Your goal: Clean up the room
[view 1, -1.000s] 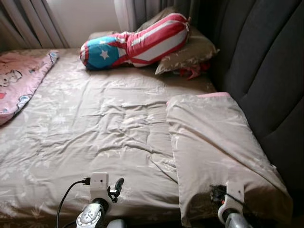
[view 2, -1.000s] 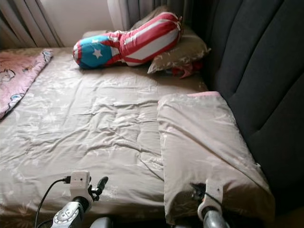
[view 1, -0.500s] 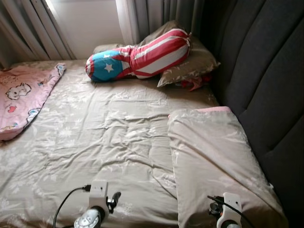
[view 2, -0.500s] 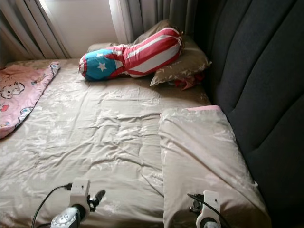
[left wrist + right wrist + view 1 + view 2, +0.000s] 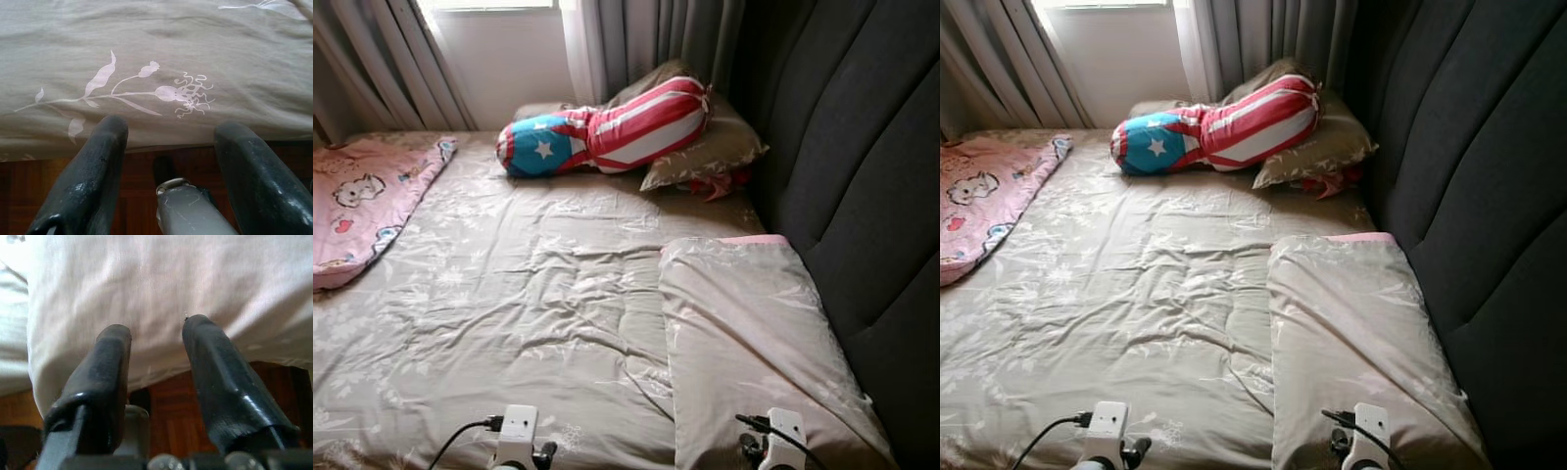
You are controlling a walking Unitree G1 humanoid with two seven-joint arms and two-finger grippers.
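Nearest us, our left gripper point(image 5: 168, 142) hangs just off the bed's near edge, its fingers point(image 5: 93, 171) spread wide with nothing between them, the floral sheet point(image 5: 156, 58) ahead of it and wood floor below. Our right gripper point(image 5: 154, 362) sits at the near end of the pillow point(image 5: 754, 343), parted about halfway and empty, tips close to the overhanging cloth.

The pillow lies flat along the right side of the bed point(image 5: 509, 294), against the dark headboard point(image 5: 862, 196), with a pink edge showing at its far end. We judge it light, soft and floppy — it will sag and fold if lifted by one corner, and the case looks smooth enough to slip. A deep pinch on the near edge, taking filling as well as cloth, seems the surest hold.

Farther off, a pink blanket point(image 5: 362, 206) lies at the left. At the far end a striped bolster point(image 5: 607, 127) rests on another pillow point(image 5: 705, 147) — below the curtains point(image 5: 636, 39).
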